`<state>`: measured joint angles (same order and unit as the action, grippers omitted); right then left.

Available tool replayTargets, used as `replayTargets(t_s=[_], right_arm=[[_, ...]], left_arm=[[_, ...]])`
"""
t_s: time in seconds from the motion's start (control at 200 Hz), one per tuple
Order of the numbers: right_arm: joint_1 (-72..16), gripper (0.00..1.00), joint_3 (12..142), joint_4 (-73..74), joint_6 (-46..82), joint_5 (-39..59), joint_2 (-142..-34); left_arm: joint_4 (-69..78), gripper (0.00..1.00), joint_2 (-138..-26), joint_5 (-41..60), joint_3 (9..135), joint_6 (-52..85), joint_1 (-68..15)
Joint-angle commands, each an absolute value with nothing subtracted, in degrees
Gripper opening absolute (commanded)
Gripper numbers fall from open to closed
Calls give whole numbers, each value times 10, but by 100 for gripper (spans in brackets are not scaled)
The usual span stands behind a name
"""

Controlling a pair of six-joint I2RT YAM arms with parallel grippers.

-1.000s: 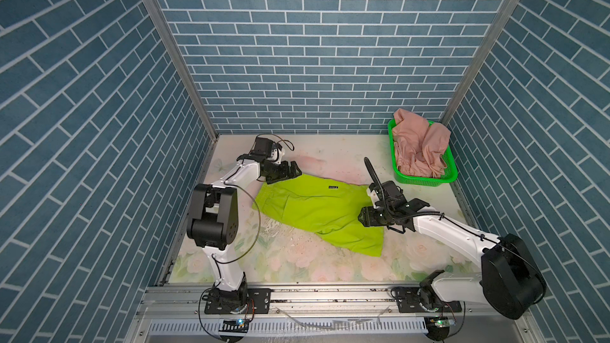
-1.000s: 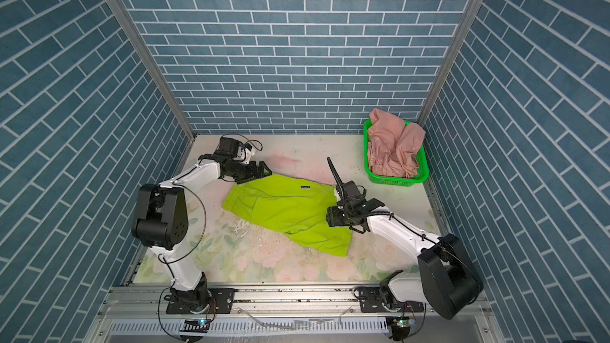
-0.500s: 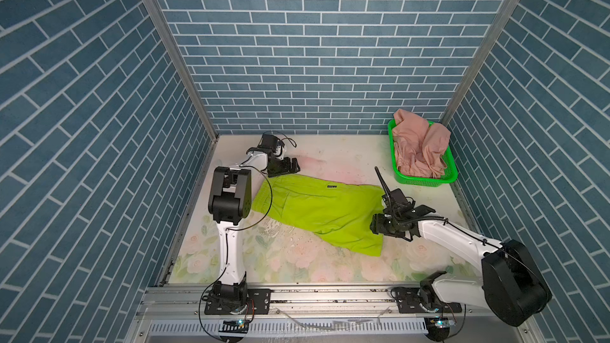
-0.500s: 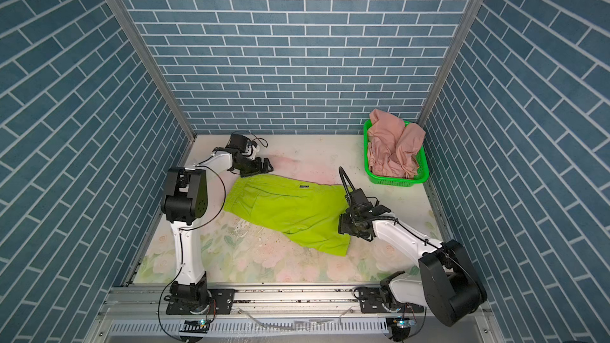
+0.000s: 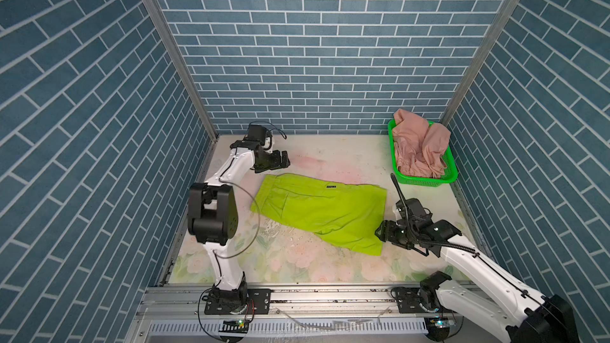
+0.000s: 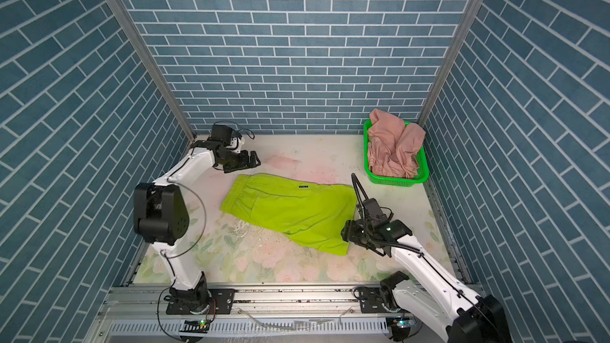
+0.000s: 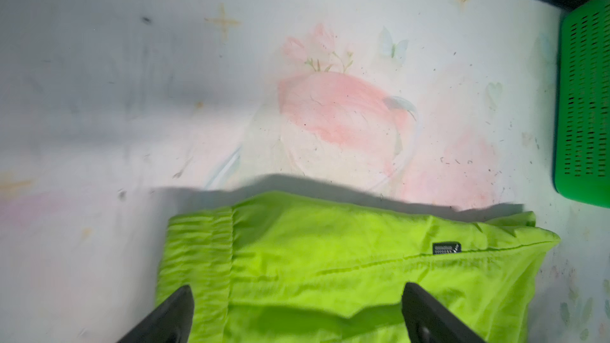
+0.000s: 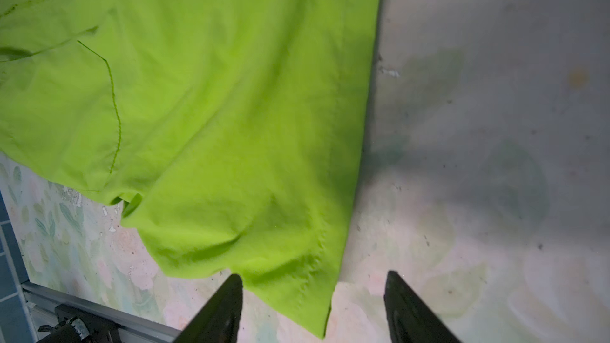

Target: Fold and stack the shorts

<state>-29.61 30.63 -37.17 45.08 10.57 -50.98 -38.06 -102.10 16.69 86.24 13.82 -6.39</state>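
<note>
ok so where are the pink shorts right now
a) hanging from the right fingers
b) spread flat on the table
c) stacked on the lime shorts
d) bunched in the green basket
d, the pink shorts sit crumpled inside the green basket at the far right corner, apart from the lime shorts lying on the table.

The lime-green shorts (image 5: 317, 212) are thin matt cloth, lightly creased; the pink shorts (image 5: 419, 146) look softer and crumpled. The basket (image 5: 425, 181) is shiny perforated plastic. The table (image 5: 297, 268) wears a scuffed, flaking floral print, and the front rail (image 5: 330, 296) is dull brushed metal.
</note>
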Motion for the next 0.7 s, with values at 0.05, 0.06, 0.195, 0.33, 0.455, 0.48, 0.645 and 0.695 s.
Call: replayTargets(t_s=[0.05, 0.06, 0.195, 0.33, 0.455, 0.48, 0.645, 0.695], right_arm=[[-298, 69, 273, -356, 502, 123, -492], [-298, 69, 271, -351, 501, 124, -493], [-298, 69, 256, -304, 488, 137, -525], [-298, 66, 242, -253, 486, 155, -563], [-298, 61, 237, -226, 480, 159, -590], [-297, 59, 237, -222, 477, 160, -595], [-294, 26, 234, -198, 463, 159, -613], [-293, 18, 237, -196, 461, 161, -617]], left_arm=[[-415, 100, -931, 81, 739, 169, -30], [-415, 100, -927, 79, 733, 170, -28], [-403, 100, -895, 64, 665, 171, 3], [-372, 100, -882, 72, 608, 183, 17], [-332, 100, -888, 94, 572, 198, 19], [-322, 100, -890, 105, 568, 200, 19], [-272, 100, -910, 155, 545, 214, 19], [-265, 96, -916, 160, 542, 214, 19]])
